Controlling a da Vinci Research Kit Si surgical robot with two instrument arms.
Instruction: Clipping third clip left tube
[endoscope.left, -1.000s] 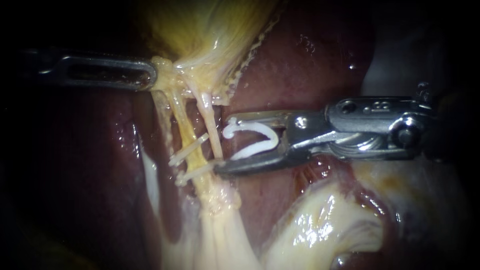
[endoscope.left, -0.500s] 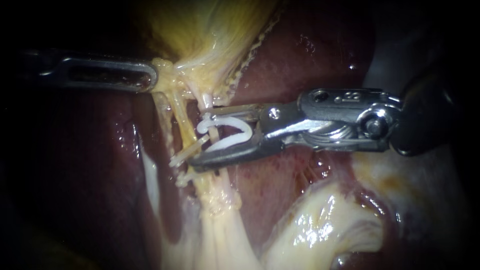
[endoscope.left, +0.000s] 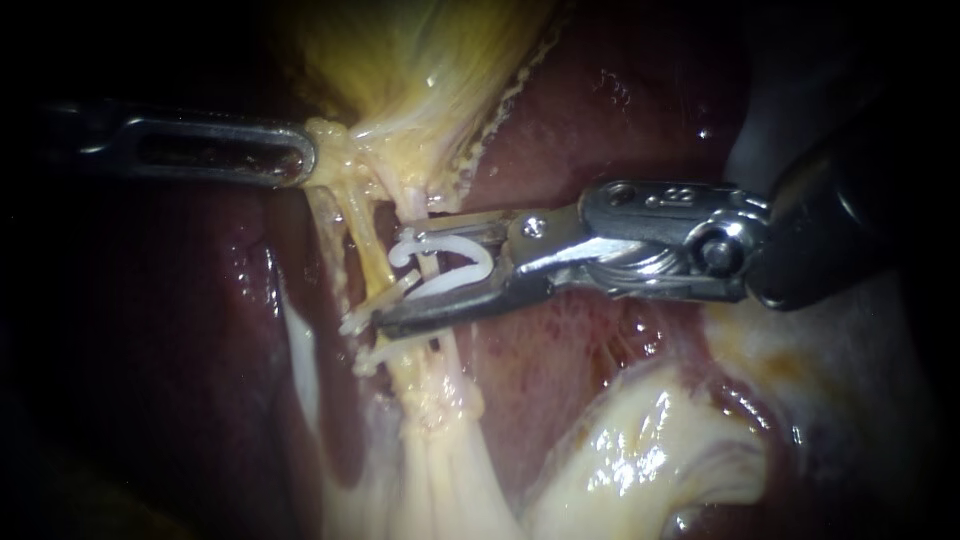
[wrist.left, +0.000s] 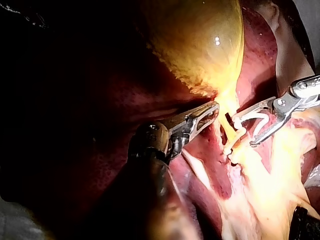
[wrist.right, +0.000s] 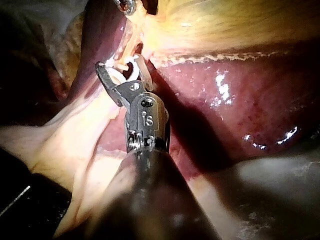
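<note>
My right instrument (endoscope.left: 395, 278) comes in from the right with a white open clip (endoscope.left: 470, 262) seated between its jaws, both touching it. The clip straddles a thin pale tube (endoscope.left: 428, 262), and its hooked tip reaches the yellow left tube (endoscope.left: 368, 245) beside it. Two white clips (endoscope.left: 375, 302) (endoscope.left: 385, 350) lie across the left tube just below. My left instrument (endoscope.left: 300, 158) is shut on yellow tissue at the gallbladder's (endoscope.left: 400, 60) neck, holding it to the left. The wrist views show the same grip (wrist.left: 214, 111) and the loaded jaws (wrist.right: 117, 65).
Dark red liver (endoscope.left: 620, 120) lies behind and to the right of the tubes. Pale glistening fatty tissue (endoscope.left: 640, 450) bulges at the lower right. The strands merge into a pale stalk (endoscope.left: 440, 460) below the clips.
My right instrument has moved left with the clip, from beside the tubes to straddling the thin tube, and its jaws have narrowed a little. The left instrument has held still.
</note>
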